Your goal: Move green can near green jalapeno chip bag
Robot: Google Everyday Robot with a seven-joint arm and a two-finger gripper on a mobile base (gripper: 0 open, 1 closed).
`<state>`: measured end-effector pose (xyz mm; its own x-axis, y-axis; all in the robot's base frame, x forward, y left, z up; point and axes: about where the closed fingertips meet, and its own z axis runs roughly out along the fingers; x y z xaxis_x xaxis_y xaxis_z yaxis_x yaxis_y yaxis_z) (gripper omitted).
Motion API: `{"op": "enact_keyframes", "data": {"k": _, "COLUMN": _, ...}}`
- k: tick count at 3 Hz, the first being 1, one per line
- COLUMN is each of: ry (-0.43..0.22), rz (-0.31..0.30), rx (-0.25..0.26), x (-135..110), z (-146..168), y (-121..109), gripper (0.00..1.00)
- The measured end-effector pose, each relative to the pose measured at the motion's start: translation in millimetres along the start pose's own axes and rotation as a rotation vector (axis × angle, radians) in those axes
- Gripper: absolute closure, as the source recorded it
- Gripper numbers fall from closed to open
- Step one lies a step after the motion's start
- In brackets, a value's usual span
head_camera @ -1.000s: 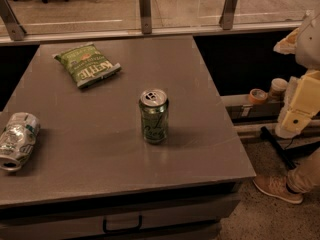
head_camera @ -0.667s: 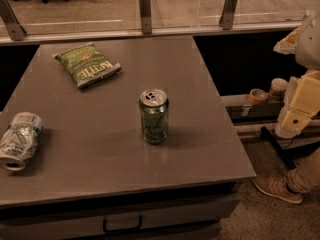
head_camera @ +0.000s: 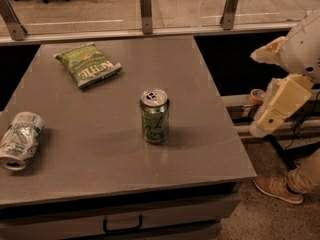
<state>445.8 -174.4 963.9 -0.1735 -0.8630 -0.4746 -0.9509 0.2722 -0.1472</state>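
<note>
The green can stands upright near the middle of the grey table, with pale script on its side and a silver pull-tab top. The green jalapeno chip bag lies flat at the table's far left, with white "Kettle" lettering, well apart from the can. My gripper hangs on the cream arm off the table's right edge, beyond the tabletop and far from both the can and the bag.
A crushed whitish-silver can lies on its side at the table's left edge. A glass railing with metal posts runs behind the table. A person's shoe is on the floor at lower right. A drawer handle shows below the front edge.
</note>
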Motion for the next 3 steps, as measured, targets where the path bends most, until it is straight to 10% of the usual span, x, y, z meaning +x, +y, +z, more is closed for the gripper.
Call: {"op": "enact_keyframes", "data": {"k": 3, "ry": -0.617, "rz": -0.069, "rx": -0.213, "x": -117.4, "z": 53.5, "y": 57.6, "gripper": 0.00}}
